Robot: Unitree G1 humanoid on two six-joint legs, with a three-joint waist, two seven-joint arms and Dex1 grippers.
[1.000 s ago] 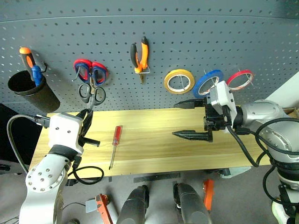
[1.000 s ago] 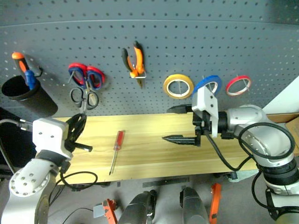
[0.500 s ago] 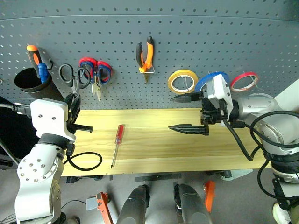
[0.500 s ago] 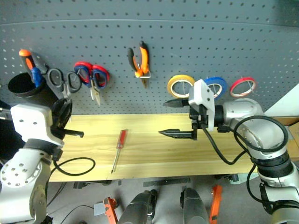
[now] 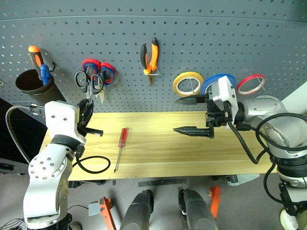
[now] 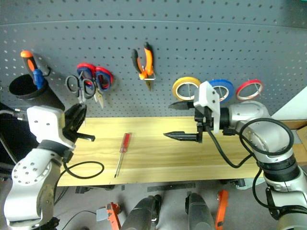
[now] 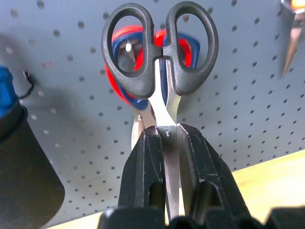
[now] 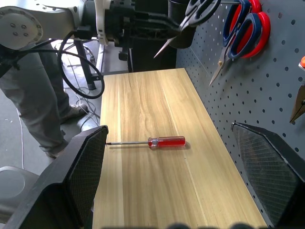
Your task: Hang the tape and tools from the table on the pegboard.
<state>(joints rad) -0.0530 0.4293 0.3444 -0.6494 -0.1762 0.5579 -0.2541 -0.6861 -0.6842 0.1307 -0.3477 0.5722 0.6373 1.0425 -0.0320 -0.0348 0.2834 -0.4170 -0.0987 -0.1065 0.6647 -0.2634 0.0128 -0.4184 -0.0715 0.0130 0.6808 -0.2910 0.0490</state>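
Nearest, on the left: left gripper (image 7: pixel 167 143), jaws clamped on the steel blades of the small black-handled scissors (image 5: pixel 88 81), black finger loops raised against the pegboard (image 5: pixel 201 43) and overlapping the hung red-and-blue-handled scissors (image 5: pixel 101 72). On the worktop (image 5: pixel 158 153), left of centre: slim screwdriver with clear red handle (image 5: pixel 120 147), lying flat, handle to the far side, tip toward the near edge, bare wood all round it. Over the right half of the worktop: right gripper (image 5: pixel 189 115), jaws spread wide and empty, pointing left. Farthest, on the pegboard: black cup (image 5: pixel 33 84) with orange- and blue-handled drivers at far left, orange-and-black long-nose pliers (image 5: pixel 149 56) hung at centre, then yellow roll (image 5: pixel 187 84), wide blue roll of tape (image 5: pixel 211 82) partly behind the right gripper, thin red roll (image 5: pixel 250 82).
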